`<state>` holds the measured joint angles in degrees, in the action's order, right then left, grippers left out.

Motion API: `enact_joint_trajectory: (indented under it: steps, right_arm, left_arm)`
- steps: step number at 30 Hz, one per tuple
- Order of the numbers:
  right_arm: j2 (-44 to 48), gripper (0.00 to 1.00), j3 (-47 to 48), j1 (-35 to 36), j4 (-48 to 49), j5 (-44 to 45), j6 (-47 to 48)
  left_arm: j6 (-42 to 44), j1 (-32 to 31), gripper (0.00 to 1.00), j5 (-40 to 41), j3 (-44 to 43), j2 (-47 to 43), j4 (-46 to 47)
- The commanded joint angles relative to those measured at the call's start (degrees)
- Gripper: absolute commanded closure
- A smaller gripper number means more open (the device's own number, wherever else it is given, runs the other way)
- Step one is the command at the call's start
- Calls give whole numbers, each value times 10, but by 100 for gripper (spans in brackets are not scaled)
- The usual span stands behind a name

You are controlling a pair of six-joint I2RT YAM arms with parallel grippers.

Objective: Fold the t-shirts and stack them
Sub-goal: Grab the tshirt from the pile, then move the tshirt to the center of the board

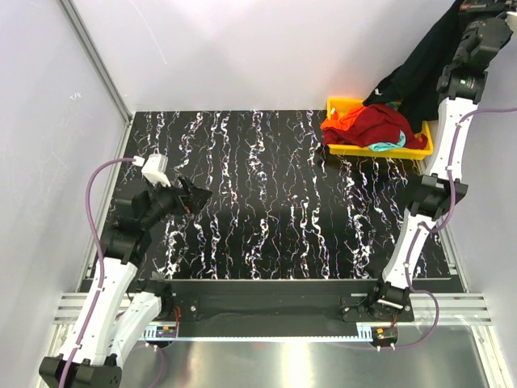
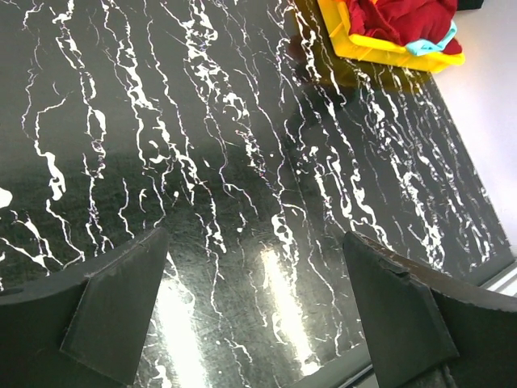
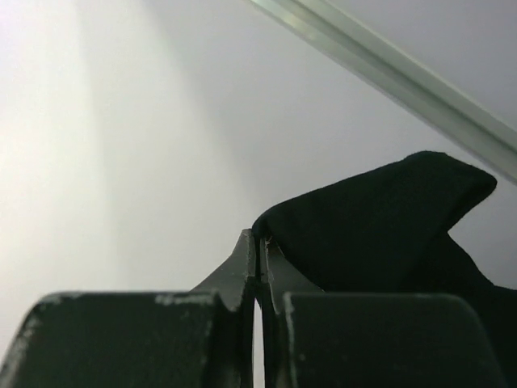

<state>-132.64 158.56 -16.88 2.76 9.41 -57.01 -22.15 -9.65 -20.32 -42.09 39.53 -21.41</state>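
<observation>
Top external view: the right gripper [image 3: 258, 242], high at the far right, is clamped on an edge of the black t-shirt [image 1: 424, 65], which hangs from its closed jaws down toward the yellow tray [image 1: 343, 103] at the table's [image 1: 266, 202] far right. The dark red [image 1: 380, 125], orange [image 1: 343, 125] and teal [image 1: 386, 147] t-shirts lie heaped in that tray. The left gripper [image 2: 254, 236] hovers wide open and empty over the near left, well apart from every shirt.
</observation>
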Motion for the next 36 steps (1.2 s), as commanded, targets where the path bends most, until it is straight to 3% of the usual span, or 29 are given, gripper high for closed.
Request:
enact_joint_trajectory:
  steps: [1,6,11,19,24,25,26,28,29,31,33,36]
  right_arm:
    - [75,100,73,14,80,-23,-29]
    - [212,100,-44,29,88,-44,-77]
    - [349,100,-202,104,8,-86,-74]
    - [574,100,-639,302,-68,-125,-100]
    - [688,100,-899,369,-107,-154,-107]
    - [702,95,-927,371,-121,-182,-107]
    - [725,73,-952,371,-127,-196,-101]
    - [753,55,-1000,371,-174,-234,-53]
    - [766,37,-1009,370,-201,-238,-29]
    - [794,23,-1032,369,-303,-206,39]
    - [852,8,-1065,363,-360,-158,45]
    - [922,7,-1099,351,-395,-120,57]
  left_arm:
    - [-25,0,4,8,-19,-16,2]
    - [-103,0,1,3,-9,-35,1]
    - [-202,1,1,-32,1,-38,-7]
    - [-225,0,1,-144,-35,-25,-35]
    - [-201,-2,1,-85,-63,-82,-93]
    - [-199,-2,1,-63,-63,-93,-97]
    - [-195,-4,1,-59,-63,-99,-97]
    - [-190,-8,1,-51,-66,-97,-97]
    - [-203,-21,1,-47,-66,-92,-96]
    - [-214,-50,8,-22,-69,-61,-86]
    - [-205,-140,13,29,-77,-34,-79]
    - [-195,-271,12,126,-93,37,-66]
